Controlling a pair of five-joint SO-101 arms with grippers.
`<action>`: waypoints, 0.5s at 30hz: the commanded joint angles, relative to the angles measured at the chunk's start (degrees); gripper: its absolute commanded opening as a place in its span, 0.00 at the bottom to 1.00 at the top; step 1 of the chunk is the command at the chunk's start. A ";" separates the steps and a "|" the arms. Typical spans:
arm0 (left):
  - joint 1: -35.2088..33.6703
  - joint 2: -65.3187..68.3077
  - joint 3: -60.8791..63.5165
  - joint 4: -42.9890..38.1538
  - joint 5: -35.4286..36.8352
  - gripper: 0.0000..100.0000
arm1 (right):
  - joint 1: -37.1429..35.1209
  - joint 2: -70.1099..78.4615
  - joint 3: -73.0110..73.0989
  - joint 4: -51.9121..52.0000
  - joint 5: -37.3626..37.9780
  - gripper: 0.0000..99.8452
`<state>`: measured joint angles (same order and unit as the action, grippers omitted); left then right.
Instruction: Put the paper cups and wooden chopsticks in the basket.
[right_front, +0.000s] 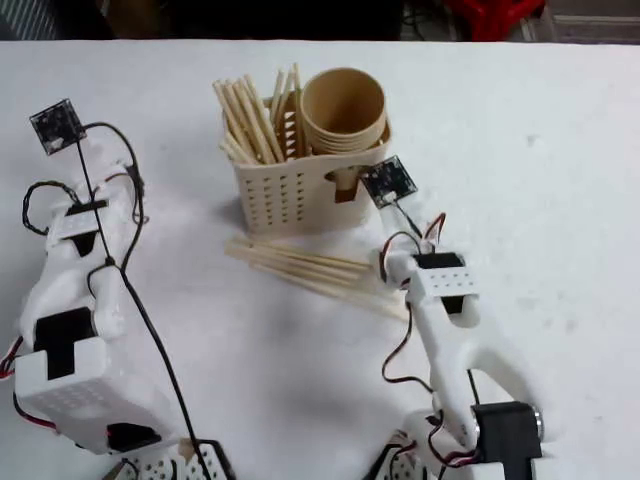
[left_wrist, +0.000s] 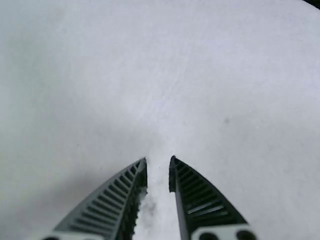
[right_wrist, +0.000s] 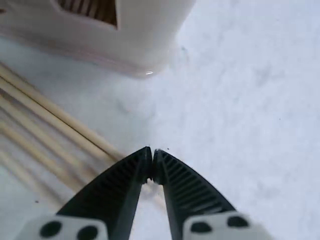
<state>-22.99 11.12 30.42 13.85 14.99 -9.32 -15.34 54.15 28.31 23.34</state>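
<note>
Chopsticks (right_front: 300, 268) lie loose on the table (right_front: 560, 150) just in front of the basket (right_front: 285, 195), which already holds the cups (right_front: 343, 110). Right gripper (right_wrist: 151, 160) sits at their ends, jaws together, likely to grab one. Left gripper (left_wrist: 157, 172) hangs over bare table, jaws a little apart.

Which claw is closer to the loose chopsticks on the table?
Right. The right claw sits by the loose chopsticks; the left claw is over bare table, well away.
</note>
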 joint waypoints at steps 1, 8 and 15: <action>0.57 -0.92 -1.93 0.26 -0.53 0.09 | 0.40 1.80 -0.79 -2.68 -0.70 0.02; 0.48 -0.92 -1.85 0.26 -0.53 0.09 | -0.13 8.92 -3.60 -4.97 -0.62 0.02; -0.13 -1.01 -1.93 0.26 -0.53 0.09 | -6.64 9.89 -3.87 3.21 5.45 0.02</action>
<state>-22.99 11.12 30.42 13.85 14.99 -12.66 -5.41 51.60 27.96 25.45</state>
